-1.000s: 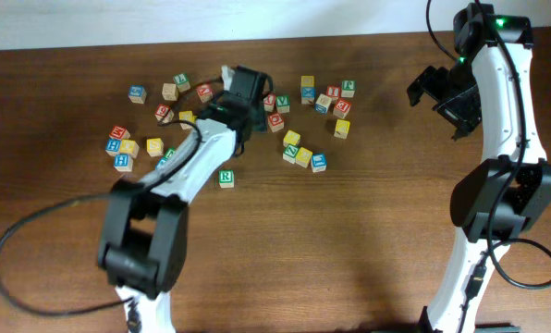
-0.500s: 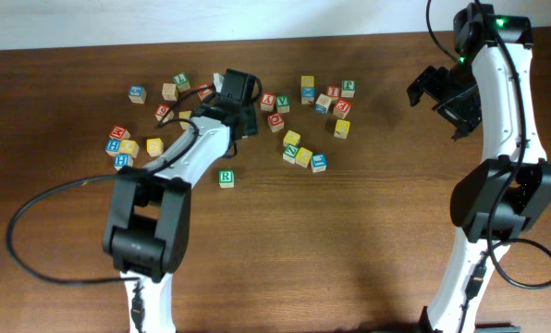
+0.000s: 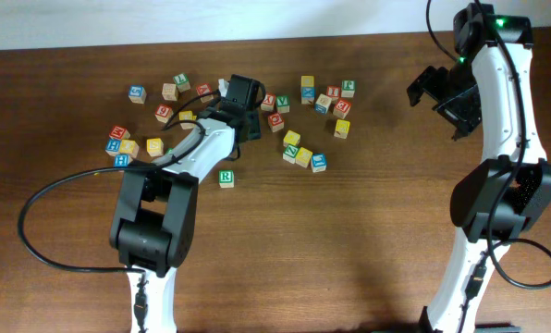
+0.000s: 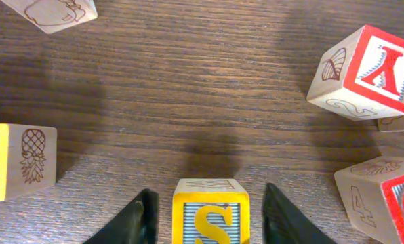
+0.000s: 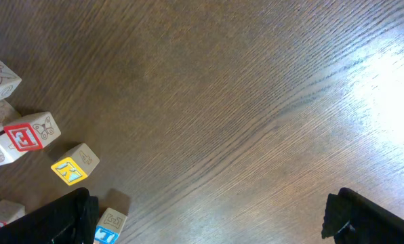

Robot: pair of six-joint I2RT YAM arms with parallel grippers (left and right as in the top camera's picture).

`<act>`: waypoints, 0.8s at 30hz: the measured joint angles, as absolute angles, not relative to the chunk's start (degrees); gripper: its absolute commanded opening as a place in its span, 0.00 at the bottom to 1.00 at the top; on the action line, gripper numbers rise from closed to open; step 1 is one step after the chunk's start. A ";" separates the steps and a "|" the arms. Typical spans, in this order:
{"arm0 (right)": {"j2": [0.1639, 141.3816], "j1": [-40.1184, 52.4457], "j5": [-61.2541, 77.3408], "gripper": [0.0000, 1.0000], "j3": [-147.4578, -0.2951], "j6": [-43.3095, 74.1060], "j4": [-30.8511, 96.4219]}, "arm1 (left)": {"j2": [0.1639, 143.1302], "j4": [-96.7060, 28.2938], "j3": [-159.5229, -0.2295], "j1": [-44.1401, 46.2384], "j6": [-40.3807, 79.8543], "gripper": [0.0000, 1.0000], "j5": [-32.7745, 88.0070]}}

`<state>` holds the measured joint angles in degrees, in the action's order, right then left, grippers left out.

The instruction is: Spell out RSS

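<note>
The cube with the green R (image 3: 226,178) lies alone on the table in front of the cluster. In the left wrist view a yellow-faced S cube (image 4: 211,218) sits on the table between my left gripper's fingers (image 4: 145,218), with a gap on each side. My left gripper (image 4: 209,198) is open around it, low over the cluster (image 3: 242,100); the S cube is hidden under it in the overhead view. Other yellow cubes (image 3: 303,156) lie to the right. My right gripper (image 3: 439,92) is open and empty, high at the far right (image 5: 215,220).
Several letter cubes lie scattered around the left gripper: a red Y cube (image 4: 365,71) to its right, another red cube (image 4: 385,200) close by, a yellow-sided cube (image 4: 15,163) to its left. A cable loops at the left (image 3: 35,222).
The left arm has swung its elbow to the right while its gripper has stayed among the cubes, shifting only slightly. The right arm has not moved.
</note>
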<state>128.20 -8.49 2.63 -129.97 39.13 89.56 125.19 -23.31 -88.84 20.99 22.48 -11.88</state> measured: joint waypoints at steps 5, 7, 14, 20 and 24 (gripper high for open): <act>128.20 -8.49 2.63 0.98 -129.97 39.18 89.56 | 125.21 -23.31 -88.84 20.99 22.28 0.29 -11.77; 128.20 -8.49 2.63 0.98 -129.97 39.13 89.56 | 125.21 -23.38 -88.84 20.99 22.28 0.27 -11.77; 128.20 -8.49 2.63 0.98 -129.97 39.13 89.56 | 125.21 -24.43 -88.84 20.99 22.26 0.24 -11.77; 128.20 -8.49 2.63 0.98 -129.97 39.16 89.56 | 125.21 -24.62 -88.84 20.99 22.26 0.22 -11.77; 128.20 -8.49 2.63 0.98 -129.97 39.16 89.56 | 125.21 -25.80 -89.17 20.99 22.26 0.19 -11.81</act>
